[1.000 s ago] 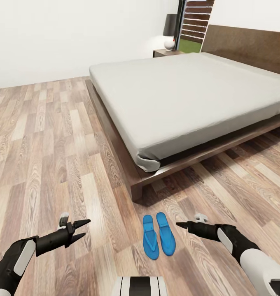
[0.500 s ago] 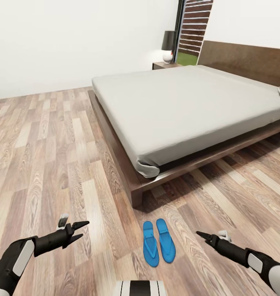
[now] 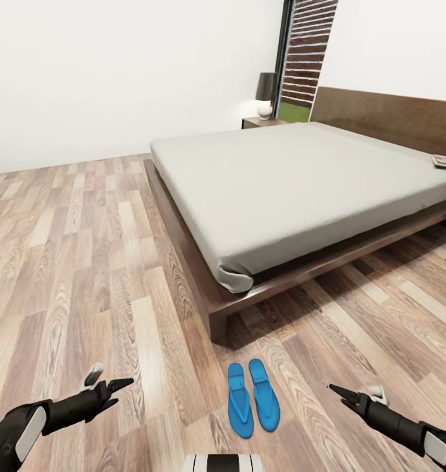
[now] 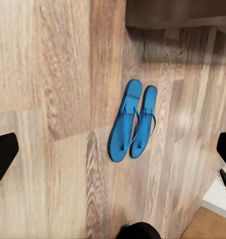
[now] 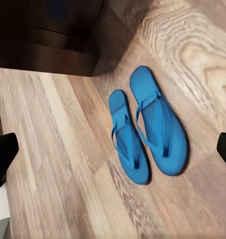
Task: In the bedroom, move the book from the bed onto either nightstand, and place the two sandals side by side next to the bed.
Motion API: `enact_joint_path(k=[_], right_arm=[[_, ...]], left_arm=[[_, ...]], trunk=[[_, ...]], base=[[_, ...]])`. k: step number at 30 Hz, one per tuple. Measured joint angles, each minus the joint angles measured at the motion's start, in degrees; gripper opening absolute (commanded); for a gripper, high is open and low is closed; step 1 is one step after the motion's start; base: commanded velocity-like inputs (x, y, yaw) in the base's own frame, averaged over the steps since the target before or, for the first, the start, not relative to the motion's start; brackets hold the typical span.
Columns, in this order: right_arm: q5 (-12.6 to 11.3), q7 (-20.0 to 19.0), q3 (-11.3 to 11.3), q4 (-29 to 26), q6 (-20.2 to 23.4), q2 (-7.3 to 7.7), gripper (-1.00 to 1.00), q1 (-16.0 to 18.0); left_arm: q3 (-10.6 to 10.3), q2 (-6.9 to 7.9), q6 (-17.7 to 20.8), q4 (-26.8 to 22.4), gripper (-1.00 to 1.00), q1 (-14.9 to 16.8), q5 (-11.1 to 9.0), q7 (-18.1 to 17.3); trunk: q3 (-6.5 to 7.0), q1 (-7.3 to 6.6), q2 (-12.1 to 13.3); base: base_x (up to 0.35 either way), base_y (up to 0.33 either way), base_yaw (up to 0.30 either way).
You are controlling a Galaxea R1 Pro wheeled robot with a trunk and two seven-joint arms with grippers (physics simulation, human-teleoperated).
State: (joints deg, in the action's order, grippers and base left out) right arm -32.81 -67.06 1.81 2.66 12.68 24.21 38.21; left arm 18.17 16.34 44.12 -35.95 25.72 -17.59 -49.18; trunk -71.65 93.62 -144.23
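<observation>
- The book [image 3: 445, 160] lies at the right edge of the head view on the bed [image 3: 302, 183]; it is too small for its cover to be read.
- The bed's far right corner is cut off by that edge.
- The nightstand [image 3: 262, 122] is mostly hidden behind the mattress; its top alone shows.
- Both forearms are cut off by the head view's lower corners.
- In each wrist view the fingertips [image 4: 3, 154] [image 5: 2, 157] are cropped by the side edges.

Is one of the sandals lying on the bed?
No, both sandals lie side by side on the floor, just off the corner of the bed.
</observation>
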Motion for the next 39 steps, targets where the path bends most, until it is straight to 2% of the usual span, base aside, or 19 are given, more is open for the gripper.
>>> enact_joint_path(k=[4, 6, 11, 15, 16, 19, 25, 28, 29, 34, 39], right_arm=[[-1.9, -1.9, 0.0, 0.1, 0.0, 1.37, 1.0, -0.6], [-2.4, -2.2, 0.1, 0.1, -0.1, 1.45, 1.0, -0.8], [-3.1, -2.5, 0.2, 0.1, -0.6, 1.06, 1.0, -2.2], [-3.0, -2.4, 0.2, 0.2, -2.0, 0.21, 1.0, -3.5], [-2.9, -2.2, 0.3, 0.2, -3.3, -0.24, 1.0, -4.2], [-2.9, -1.8, 0.2, 0.2, -5.9, -0.89, 1.0, -5.6], [-2.9, 0.2, 0.3, 0.1, -10.4, -2.41, 1.0, -9.6], [-3.0, 1.1, 0.3, 0.1, -11.9, -2.92, 1.0, -10.9], [-3.0, 2.0, 0.4, 0.1, -13.3, -3.36, 1.0, -12.1], [-3.2, 4.2, 0.2, 0.1, -17.1, -4.19, 1.0, -15.2], [-3.2, 6.3, 0.3, 0.1, -20.1, -4.68, 1.0, -18.0]], left_arm=[[0.0, 0.66, -3.4, 3.1, 1.0, 0.0, 0.5, -1.0], [0.0, 0.74, -4.1, 3.7, 1.0, 0.0, 0.7, -1.3], [-0.2, 0.87, -5.6, 5.7, 1.0, 0.0, 1.3, -1.4], [-0.2, 0.81, -7.5, 8.0, 1.0, 0.0, 3.7, -1.3], [-0.3, 0.76, -9.1, 9.3, 1.0, 0.0, 5.7, -1.3], [-0.3, 0.71, -12.1, 11.7, 1.0, 0.0, 8.7, -1.3], [-0.1, 0.75, -20.6, 19.4, 1.0, 0.0, 12.4, -1.2], [-0.1, 0.81, -23.8, 22.1, 1.0, 0.0, 13.0, -1.2], [-0.1, 0.94, -27.0, 24.6, 1.0, 0.0, 13.3, -1.1], [-0.2, 1.85, -34.9, 30.9, 1.0, 0.0, 13.6, 0.1], [-0.1, 2.98, -40.9, 33.7, 1.0, -1.7, 13.7, 1.4]], trunk=[[0.89, -0.1, 0.1], [1.33, -0.15, 0.1], [2.44, -0.28, 0.1], [3.32, -0.39, 0.2], [3.54, -0.41, 0.2], [4.21, -0.49, 0.3], [5.54, -0.64, 0.3], [6.2, -0.72, 0.4], [6.42, -0.75, 0.4], [7.53, -0.88, 0.5], [8.64, -1.0, 0.5]], base=[[0.0, 0.0, 0.0], [0.0, 0.0, 0.0], [0.0, 0.0, 0.0], [0.0, 0.0, 0.0], [0.0, 0.0, 0.0], [0.0, 0.0, 0.0], [0.0, 0.0, 0.0], [0.0, 0.0, 0.0], [0.0, 0.0, 0.0], [0.0, 0.0, 0.0], [0.0, 0.0, 0.0]])
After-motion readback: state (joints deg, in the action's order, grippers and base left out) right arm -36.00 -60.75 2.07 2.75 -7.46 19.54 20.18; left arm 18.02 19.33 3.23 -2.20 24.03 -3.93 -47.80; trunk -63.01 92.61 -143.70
